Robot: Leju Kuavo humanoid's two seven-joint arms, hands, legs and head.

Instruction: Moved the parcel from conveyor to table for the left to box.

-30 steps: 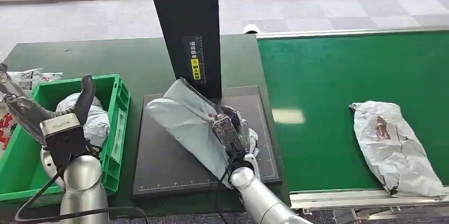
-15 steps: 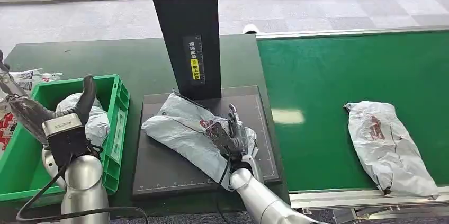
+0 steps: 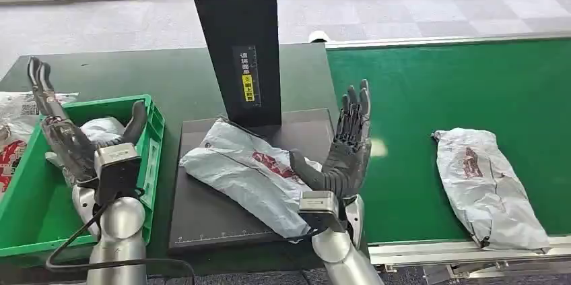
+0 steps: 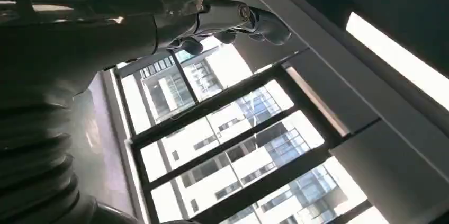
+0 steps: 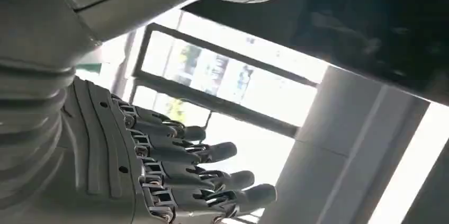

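Grey parcel lies on the black table pad, ready for boxing, both hands empty with fingers spread, right hand, left hand

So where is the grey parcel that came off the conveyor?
In the head view the grey parcel lies flat on the black platform, in front of the black column, between the green bin and the raised right hand.

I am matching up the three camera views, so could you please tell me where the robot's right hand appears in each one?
Head view: right hand raised, open, fingers up, beside the grey parcel on the black pad.
Right wrist view: right hand in the lower left, fingers spread.
Left wrist view: not in it.
Shared landmark: the windows.
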